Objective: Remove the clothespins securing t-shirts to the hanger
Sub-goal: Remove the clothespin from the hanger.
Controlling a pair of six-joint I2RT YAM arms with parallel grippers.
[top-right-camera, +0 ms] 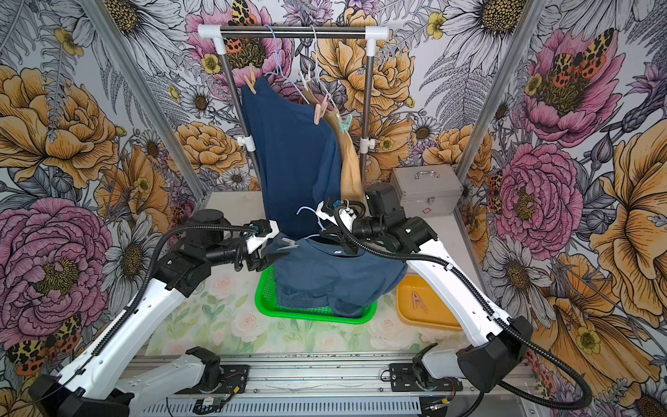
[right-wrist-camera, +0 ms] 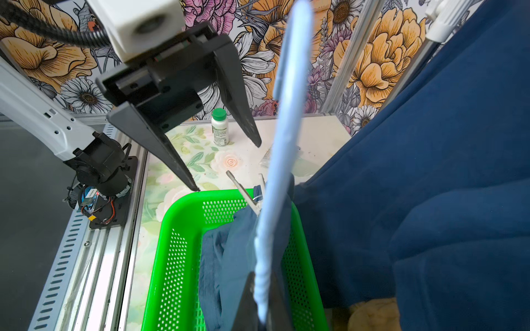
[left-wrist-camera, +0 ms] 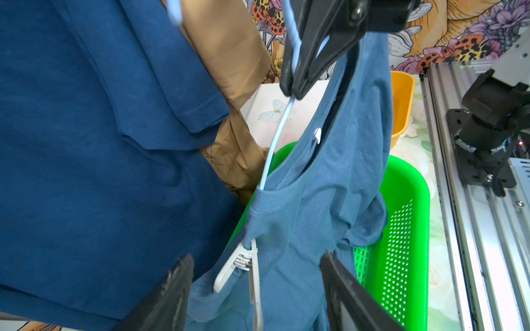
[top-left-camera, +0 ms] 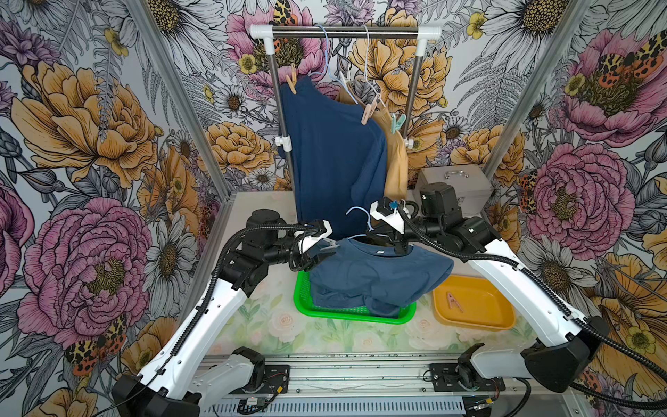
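- The right gripper [top-left-camera: 400, 248], just right of centre in both top views, is clamped fully closed on the wire neck of a light-blue hanger [right-wrist-camera: 288, 114]. The left wrist view shows its black fingers [left-wrist-camera: 309, 57] pinched on the wire.
- A paler blue t-shirt [top-left-camera: 375, 274] droops from that hanger, and its hem sags into the green basket [top-left-camera: 302, 292] at the lower middle of the frame.
- The left gripper [top-left-camera: 326, 252], just left of centre, stands wide open and holds nothing. Its two fingers [left-wrist-camera: 172, 289] flank a white clothespin [left-wrist-camera: 236, 268] without touching it.
- That clothespin is clipped on the shirt's shoulder, at the end of the hanger nearest the left arm.
- In the upper middle, a rack [top-left-camera: 346, 30] carries a dark navy t-shirt [top-left-camera: 332, 155] and, behind it to the right, a tan t-shirt [top-left-camera: 396, 162].
- A peach clothespin [top-left-camera: 292, 82] sits on the navy shirt's upper-left shoulder.
- A pink clothespin [top-left-camera: 368, 112] sits where navy and tan meet — which shirt it grips I cannot tell.
- A mint clothespin [top-left-camera: 397, 122] is just right of the pink one, on the tan cloth.
- Right of the basket, a yellow tray [top-left-camera: 487, 307] holds one loose clothespin [top-left-camera: 453, 301] lying flat.
- A metal case [top-left-camera: 458, 187] stands right of centre, behind the right arm.
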